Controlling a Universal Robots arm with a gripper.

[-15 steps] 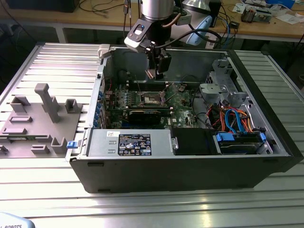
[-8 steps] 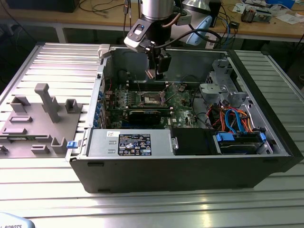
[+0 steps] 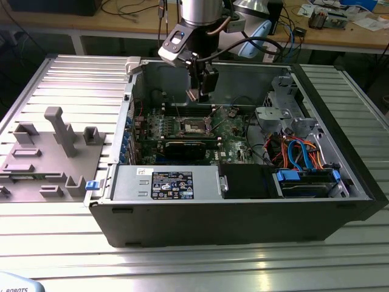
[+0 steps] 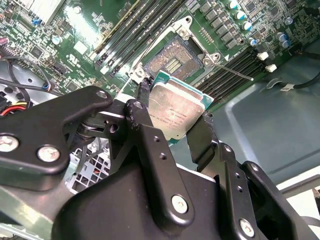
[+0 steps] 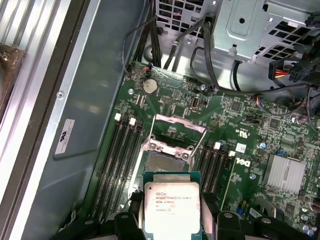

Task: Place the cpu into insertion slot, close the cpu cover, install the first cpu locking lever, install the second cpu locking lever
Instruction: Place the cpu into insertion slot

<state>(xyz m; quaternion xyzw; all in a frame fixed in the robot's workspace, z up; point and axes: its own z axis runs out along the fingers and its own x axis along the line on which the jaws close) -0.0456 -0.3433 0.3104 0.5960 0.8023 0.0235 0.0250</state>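
My gripper (image 3: 199, 91) hangs inside the open computer case, shut on the cpu (image 3: 192, 95). In both wrist views the cpu (image 4: 176, 111) (image 5: 171, 207) is a silver-topped square chip with a green edge, clamped between the black fingers (image 4: 145, 120). It is held in the air above the green motherboard (image 5: 250, 165). The insertion slot (image 5: 164, 161) (image 4: 172, 59) lies open just beyond the chip, its dark centre bare. The cpu cover (image 5: 172, 146) stands flipped up at the slot's far side. A thin locking lever (image 4: 231, 73) sticks out beside the slot.
Black memory slots (image 5: 122, 160) flank the socket on both sides. A metal drive cage (image 3: 282, 109) and bundled cables (image 3: 298, 152) fill the case on the exterior view's right. A power supply (image 3: 167, 182) sits at the front. A grey fixture (image 3: 55, 152) lies outside the case.
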